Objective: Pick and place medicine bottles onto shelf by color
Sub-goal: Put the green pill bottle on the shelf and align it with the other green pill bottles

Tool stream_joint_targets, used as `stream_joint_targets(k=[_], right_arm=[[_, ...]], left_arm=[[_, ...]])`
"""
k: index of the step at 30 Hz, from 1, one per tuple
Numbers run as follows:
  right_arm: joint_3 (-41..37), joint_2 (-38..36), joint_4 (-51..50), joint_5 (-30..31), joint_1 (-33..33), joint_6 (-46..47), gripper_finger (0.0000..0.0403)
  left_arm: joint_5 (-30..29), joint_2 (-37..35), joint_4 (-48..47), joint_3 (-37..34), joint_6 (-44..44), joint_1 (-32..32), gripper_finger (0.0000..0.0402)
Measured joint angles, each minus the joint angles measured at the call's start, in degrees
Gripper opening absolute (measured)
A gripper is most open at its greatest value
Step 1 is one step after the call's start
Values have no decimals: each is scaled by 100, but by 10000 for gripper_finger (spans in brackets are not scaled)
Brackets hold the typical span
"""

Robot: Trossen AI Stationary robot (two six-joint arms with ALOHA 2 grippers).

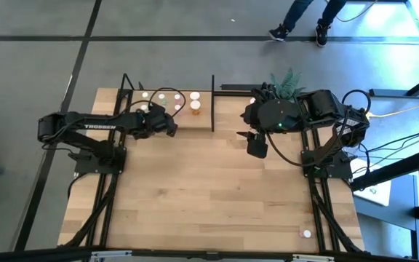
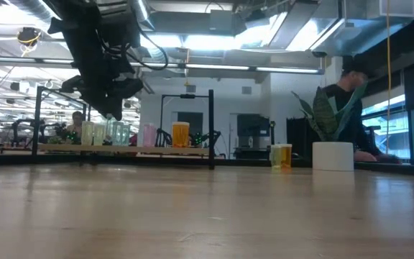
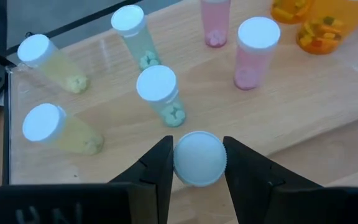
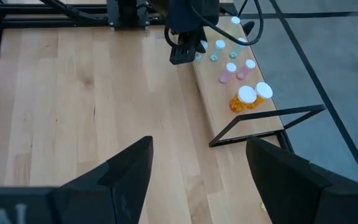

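- Left gripper (image 3: pixel 197 163) over the shelf (image 1: pixel 204 110) at the table's far-left, fingers (image 3: pixel 154 171) clamped on the white cap of a bottle (image 3: pixel 199 158); body colour hidden beneath the cap.
- Just beyond that held bottle: two green bottles (image 3: pixel 160 94), upright on the board.
- Farther left along the board: two yellowish bottles (image 3: pixel 61 129) with white caps, standing near the black end frame.
- Right of the green ones: two pink bottles (image 3: pixel 253 51), then two orange bottles (image 4: pixel 247 98) nearest the upright black bar (image 1: pixel 212 102) at the shelf's right end.
- Seen level across the table: same row on the raised board, pale ones left, pink in the middle, orange (image 2: pixel 181 134) right, with the left arm hanging above the left part.
- Right gripper (image 4: pixel 197 168) held above bare tabletop (image 1: pixel 209 189), right of the shelf, fingers spread wide and holding nothing.
- One small orange bottle (image 2: pixel 282 155) off the shelf, beside the white plant pot (image 2: pixel 333 155) at the far right.
- One white-capped bottle standing alone at the table's near-right corner.
- A person (image 2: pixel 347 101) beyond the plant.
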Motion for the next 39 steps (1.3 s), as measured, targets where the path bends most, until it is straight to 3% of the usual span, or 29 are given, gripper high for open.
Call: stream_joint_targets(k=[39], right_arm=[[-1, 0, -5, -9, 2, -33, 259]], left_arm=[[-22, 166, 13, -2, -153, 11, 119]])
